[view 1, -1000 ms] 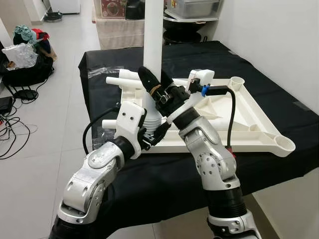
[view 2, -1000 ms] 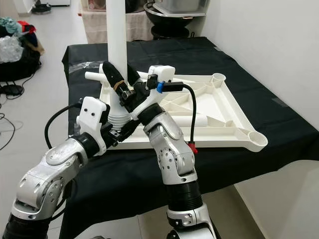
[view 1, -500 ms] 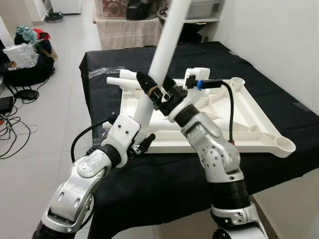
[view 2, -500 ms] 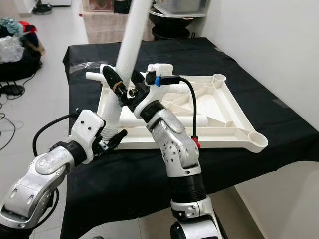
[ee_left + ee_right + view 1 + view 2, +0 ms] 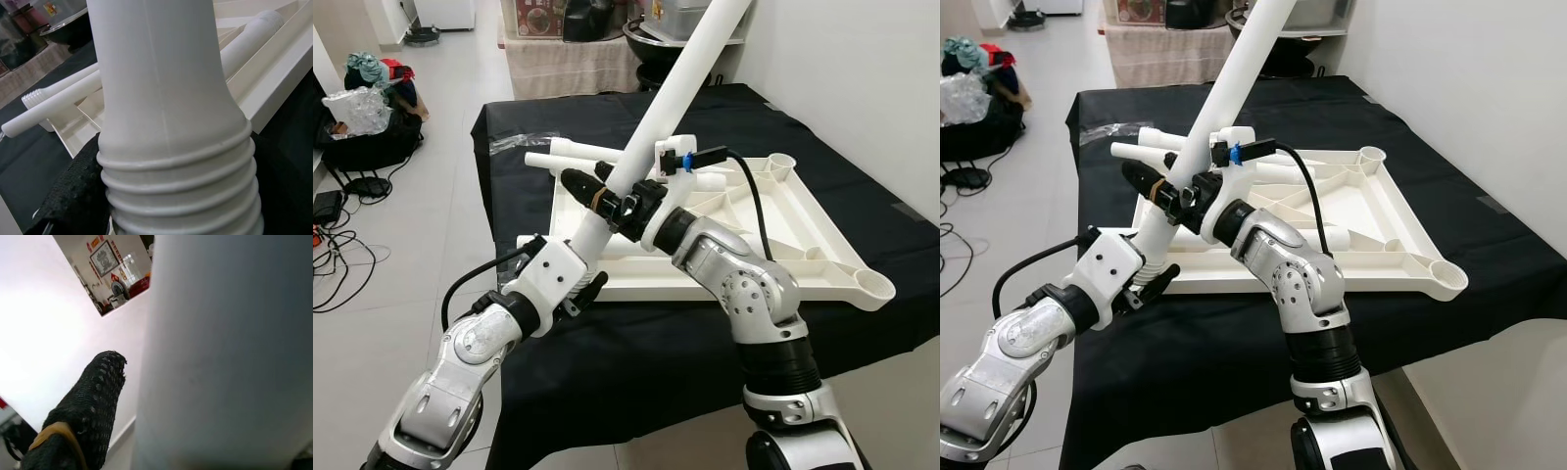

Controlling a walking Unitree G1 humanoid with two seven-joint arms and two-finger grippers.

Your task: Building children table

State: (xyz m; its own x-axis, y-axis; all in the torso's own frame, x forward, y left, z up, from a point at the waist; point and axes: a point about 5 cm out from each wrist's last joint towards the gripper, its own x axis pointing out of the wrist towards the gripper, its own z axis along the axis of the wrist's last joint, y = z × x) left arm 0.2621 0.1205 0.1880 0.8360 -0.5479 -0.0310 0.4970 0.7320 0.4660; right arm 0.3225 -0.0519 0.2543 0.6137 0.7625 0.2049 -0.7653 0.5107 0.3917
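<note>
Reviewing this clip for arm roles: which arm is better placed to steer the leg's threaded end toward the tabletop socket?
Probably the left. Its tool grips the white leg by the threaded end, near the upturned tabletop corner; the right tool is open around the shaft higher up.

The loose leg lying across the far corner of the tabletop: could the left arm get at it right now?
Probably not. The left gripper is shut on the threaded end of the tilted leg the right gripper is open around. The loose leg lies beyond them on the tabletop, so it would have to let go first.
</note>
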